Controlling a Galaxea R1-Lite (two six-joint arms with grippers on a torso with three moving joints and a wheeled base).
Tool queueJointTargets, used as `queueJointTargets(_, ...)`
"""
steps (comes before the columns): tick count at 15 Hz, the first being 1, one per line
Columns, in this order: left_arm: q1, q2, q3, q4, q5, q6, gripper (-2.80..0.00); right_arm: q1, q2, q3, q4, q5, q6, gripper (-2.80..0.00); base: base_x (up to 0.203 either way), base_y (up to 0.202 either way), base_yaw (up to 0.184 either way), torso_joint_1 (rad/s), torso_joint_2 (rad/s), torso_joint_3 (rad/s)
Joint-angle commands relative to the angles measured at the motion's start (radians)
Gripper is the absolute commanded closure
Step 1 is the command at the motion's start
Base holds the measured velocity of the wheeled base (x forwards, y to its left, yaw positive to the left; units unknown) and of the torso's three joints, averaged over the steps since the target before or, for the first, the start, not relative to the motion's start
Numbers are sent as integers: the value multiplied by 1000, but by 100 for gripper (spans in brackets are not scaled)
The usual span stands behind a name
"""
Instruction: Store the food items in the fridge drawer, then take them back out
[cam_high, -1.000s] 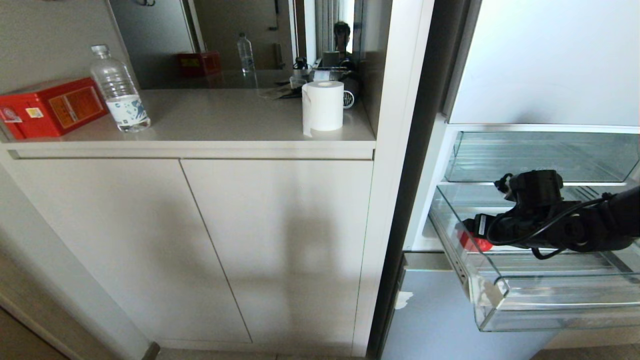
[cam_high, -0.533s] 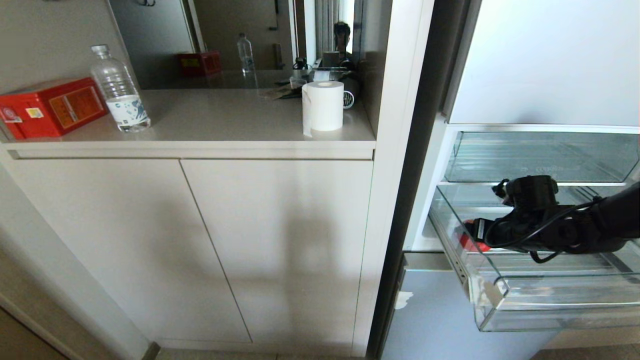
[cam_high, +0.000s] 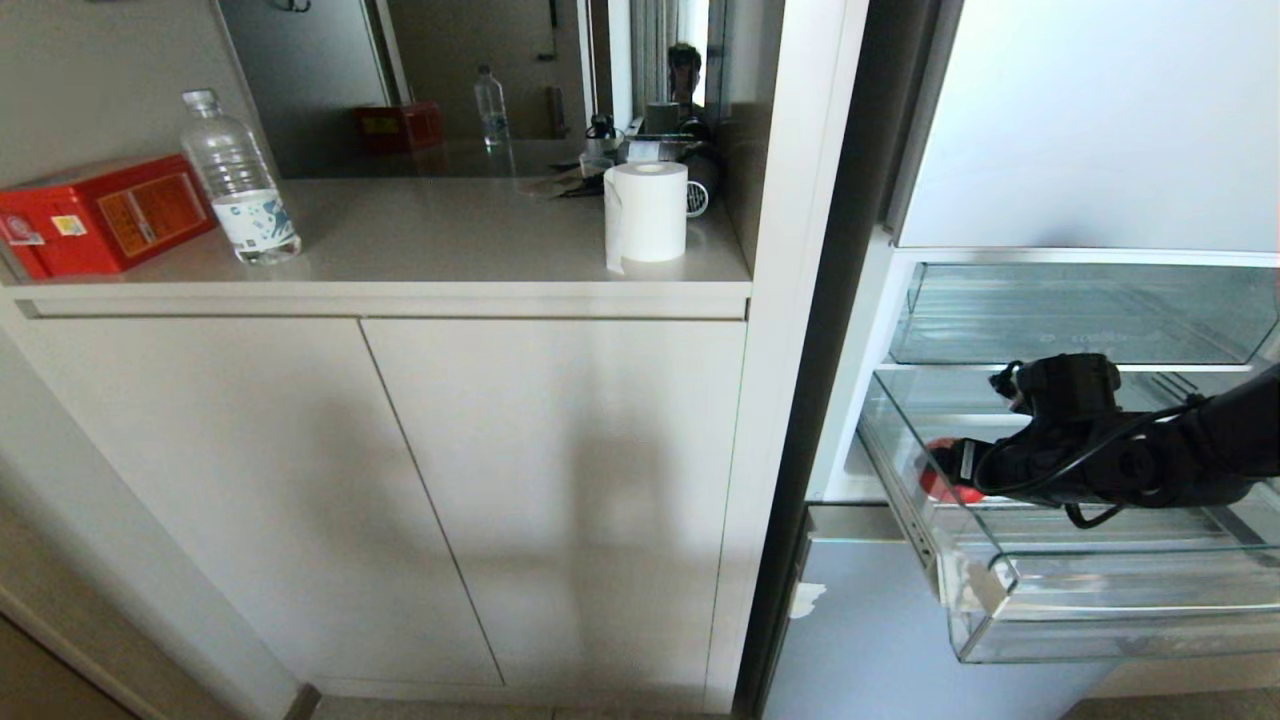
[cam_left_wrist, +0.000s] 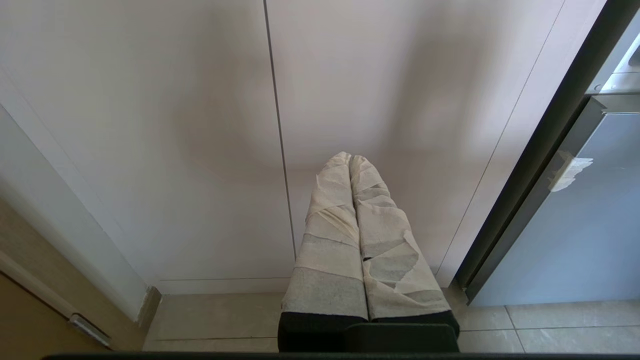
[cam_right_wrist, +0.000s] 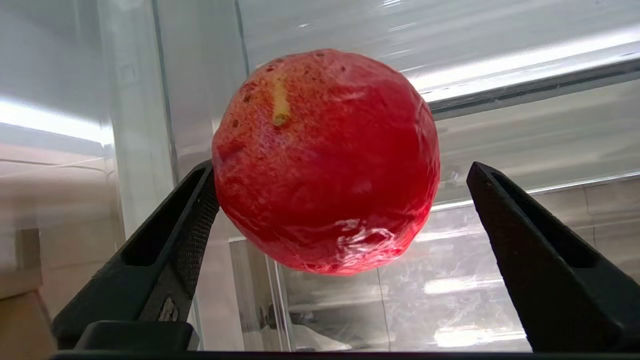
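Note:
One food item, a glossy red round fruit (cam_high: 934, 482), sits in the pulled-out clear fridge drawer (cam_high: 1120, 625) by its left wall. My right gripper (cam_high: 946, 468) reaches into the drawer from the right and stands open around the fruit (cam_right_wrist: 325, 160). In the right wrist view one black finger (cam_right_wrist: 197, 215) touches the fruit's side, while the other finger (cam_right_wrist: 505, 210) stands clear of it. My left gripper (cam_left_wrist: 350, 159), its fingers wrapped in pale tape, hangs shut and empty in front of the beige cabinet doors. The pale fridge (cam_high: 1100, 120) stands at the right.
A shorter clear bin (cam_high: 1080, 310) sits just above my right arm. Left of the fridge a beige cabinet (cam_high: 450, 480) carries a paper roll (cam_high: 646, 212), a water bottle (cam_high: 238, 180) and a red box (cam_high: 100, 212). A mirror behind reflects a person.
My right hand has sunk slightly into the drawer. The fruit stays in place between the open fingers. The left arm has not moved.

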Motion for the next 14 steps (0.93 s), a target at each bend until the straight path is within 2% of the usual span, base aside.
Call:
queueJointTargets(1,0,0,0,0,0,0,0,0,19,-11,-2,0,2,-280,0,0,0,0,0,0)
queueJointTargets(9,0,0,0,0,0,0,0,5,29,-33,-3,0,0,-280,0,0,0,0,0,0)
queueJointTargets(10,0,1,0,0,0,0,0,6,29,-34,-3,0,0,0,0,0,0,0,0,0)
queueJointTargets(14,0,1,0,0,0,0,0,11,26,-34,-3,0,1,0,0,0,0,0,0,0)
